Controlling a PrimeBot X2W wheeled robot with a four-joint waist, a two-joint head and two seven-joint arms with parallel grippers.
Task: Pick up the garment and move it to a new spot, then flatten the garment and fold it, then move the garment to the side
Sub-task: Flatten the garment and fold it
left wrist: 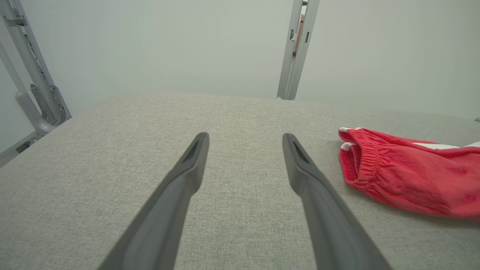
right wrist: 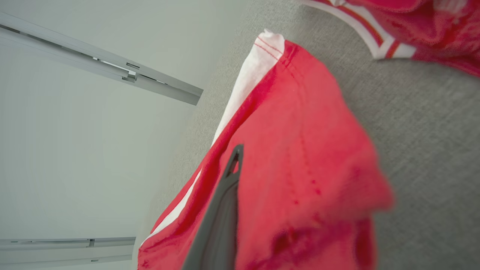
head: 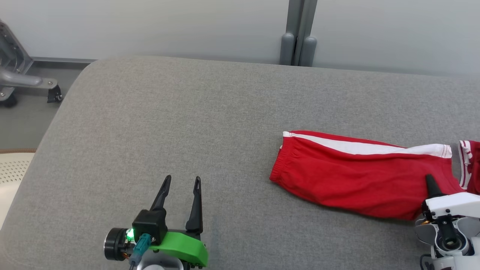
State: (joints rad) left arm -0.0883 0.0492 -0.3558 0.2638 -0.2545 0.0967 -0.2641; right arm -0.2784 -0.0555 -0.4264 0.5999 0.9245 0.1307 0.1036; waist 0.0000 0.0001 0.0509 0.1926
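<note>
A grey fabric surface (head: 187, 112) is bearing a red, white-striped garment (head: 337, 180), which is lying toward its right side

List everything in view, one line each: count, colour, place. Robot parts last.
garment: one, red with a white stripe, lying on the right half of the table
striped piece: one, red and white, at the right edge past the garment; cannot tell if it is part of it
table: one, grey fabric top, across the middle
post: one, grey, at the wall behind the table
wheeled frame: one, grey metal, on the floor far left
perforated thing: one, cream, left edge beside the table
left gripper: one, dark fingers on a green mount, open over bare table, lower left
right gripper: one, dark fingers on a white body, shut on the garment's right end
</note>
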